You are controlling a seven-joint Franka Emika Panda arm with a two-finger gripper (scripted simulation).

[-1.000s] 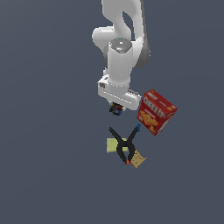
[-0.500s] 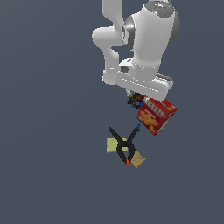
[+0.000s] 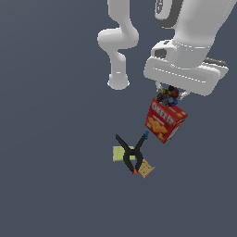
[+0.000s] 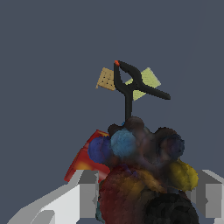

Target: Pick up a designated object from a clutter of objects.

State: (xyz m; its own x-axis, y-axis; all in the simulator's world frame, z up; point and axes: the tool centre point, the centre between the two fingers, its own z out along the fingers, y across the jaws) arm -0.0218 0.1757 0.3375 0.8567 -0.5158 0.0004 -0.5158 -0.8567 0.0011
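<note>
lumpy dark clump (image 4: pixel 144 175) between fingers (image 4: pixel 87 194)

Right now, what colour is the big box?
Red, with orange crackers printed on it: the cracker box, clearest in the exterior view.

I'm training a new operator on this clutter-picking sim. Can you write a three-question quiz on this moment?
1. True or false: the clump lies on the floor beside the clamp.
2. What sits between the pincer fingers in the wrist view? A) the cracker box B) the clump C) the tan piece
3. Fill in: in the exterior view, the clamp lies across the yellow-green ____.

Key
1. False: it is up at the pincer, in front of the top of the cracker box.
2. B. The tan piece lies by the clamp's orange tip.
3. square
</note>
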